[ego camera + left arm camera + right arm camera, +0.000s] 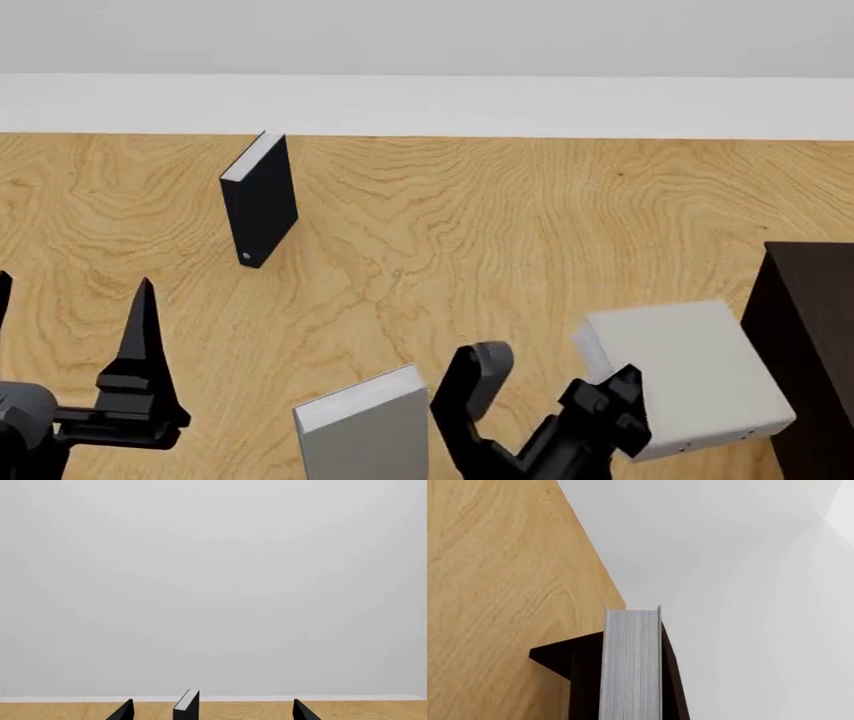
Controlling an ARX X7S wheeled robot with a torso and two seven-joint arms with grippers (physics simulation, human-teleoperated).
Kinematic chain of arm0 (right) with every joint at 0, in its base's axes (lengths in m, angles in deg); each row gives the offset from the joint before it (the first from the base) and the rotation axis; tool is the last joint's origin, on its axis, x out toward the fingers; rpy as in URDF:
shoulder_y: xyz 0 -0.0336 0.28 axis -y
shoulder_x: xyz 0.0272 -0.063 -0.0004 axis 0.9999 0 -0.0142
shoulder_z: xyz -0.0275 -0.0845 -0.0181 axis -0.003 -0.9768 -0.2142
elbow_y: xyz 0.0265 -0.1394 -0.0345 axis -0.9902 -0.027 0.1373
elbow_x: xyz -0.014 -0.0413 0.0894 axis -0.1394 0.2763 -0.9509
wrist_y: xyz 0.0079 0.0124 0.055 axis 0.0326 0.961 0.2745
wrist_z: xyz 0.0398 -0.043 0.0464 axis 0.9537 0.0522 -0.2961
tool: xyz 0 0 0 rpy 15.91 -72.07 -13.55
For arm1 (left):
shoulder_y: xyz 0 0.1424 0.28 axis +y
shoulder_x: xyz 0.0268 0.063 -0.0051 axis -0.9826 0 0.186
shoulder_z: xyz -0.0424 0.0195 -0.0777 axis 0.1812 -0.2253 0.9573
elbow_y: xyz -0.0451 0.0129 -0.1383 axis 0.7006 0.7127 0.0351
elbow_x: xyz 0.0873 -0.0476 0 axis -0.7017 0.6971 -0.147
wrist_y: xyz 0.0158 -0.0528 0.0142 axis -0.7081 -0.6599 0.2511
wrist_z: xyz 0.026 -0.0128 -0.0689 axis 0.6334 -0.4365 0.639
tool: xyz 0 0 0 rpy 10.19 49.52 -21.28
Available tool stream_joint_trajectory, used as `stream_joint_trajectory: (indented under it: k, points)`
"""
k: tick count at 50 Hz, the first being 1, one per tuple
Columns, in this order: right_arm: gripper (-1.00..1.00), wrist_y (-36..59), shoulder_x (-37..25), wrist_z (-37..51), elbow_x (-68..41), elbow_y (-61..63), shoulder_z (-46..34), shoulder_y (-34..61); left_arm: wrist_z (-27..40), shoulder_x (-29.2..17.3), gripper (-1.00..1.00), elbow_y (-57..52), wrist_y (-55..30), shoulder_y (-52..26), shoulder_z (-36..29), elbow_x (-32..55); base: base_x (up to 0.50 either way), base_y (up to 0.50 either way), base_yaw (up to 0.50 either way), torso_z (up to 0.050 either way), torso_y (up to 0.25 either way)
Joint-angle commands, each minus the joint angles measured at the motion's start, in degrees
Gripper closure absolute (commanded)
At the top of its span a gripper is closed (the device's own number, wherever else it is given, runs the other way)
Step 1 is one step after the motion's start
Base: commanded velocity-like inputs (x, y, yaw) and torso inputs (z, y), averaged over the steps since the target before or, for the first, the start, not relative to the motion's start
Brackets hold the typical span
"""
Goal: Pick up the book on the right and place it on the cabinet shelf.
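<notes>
At the lower left of my head view, the left gripper (67, 340) hangs over the wood-grain floor (534, 220) with its black fingers spread and nothing between them. Up and to the right stands the thin black book (259, 200), upright. At the bottom centre stands a second light-grey hardcover book (363, 428). Further right, my right gripper (607, 395) clamps the plain light-grey hardcover book (681, 375), tilted in the air just beside the very dark brown wooden cabinet (807, 340) at the right edge.
</notes>
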Motion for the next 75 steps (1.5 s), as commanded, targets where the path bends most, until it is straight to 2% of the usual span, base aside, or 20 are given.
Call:
stream_joint_trajectory:
  k: [1, 22, 34, 58, 70, 75]
  points:
    - [1.00, -4.85, 2.50, -1.67, 8.06, -10.32, -3.24, 0.35, 0.09, -0.16, -1.00, 0.37, 0.26, -0.08, -0.22, 0.20, 0.00, 0.00, 0.00, 0.000, 0.000]
    - [1.00, -19.34, 11.41, -10.38, 13.71, -36.28, -8.83, -0.52, 0.48, -0.66, -1.00, 0.02, 0.31, -0.11, -0.39, 0.68, 0.00, 0.00, 0.00, 0.001, 0.001]
    - [1.00, -23.14, 13.15, -11.50, 14.40, -43.89, -10.27, -1.04, 0.51, -0.58, -1.00, 1.04, 0.95, -0.17, -1.30, 0.07, 0.00, 0.00, 0.00, 0.000, 0.002]
    - [1.00, -23.55, 12.94, -10.86, 11.34, -49.75, -13.05, -1.16, 0.91, -0.97, -1.00, 1.17, 1.12, -0.24, -1.64, 0.36, 0.00, 0.00, 0.00, 0.000, 0.001]
    - [1.00, -19.55, 9.33, -8.77, 10.25, -43.56, -12.03, -1.47, 1.09, -1.15, -1.00, 1.17, 1.18, -0.33, -1.85, 0.53, 0.00, 0.00, 0.00, 0.001, 0.002]
    - [1.00, -23.05, 11.27, -10.95, 11.08, -49.53, -12.40, -2.16, 1.27, -1.29, -1.00, 0.90, 1.13, -0.22, -1.82, 0.66, 0.00, 0.00, 0.00, 0.000, 0.002]
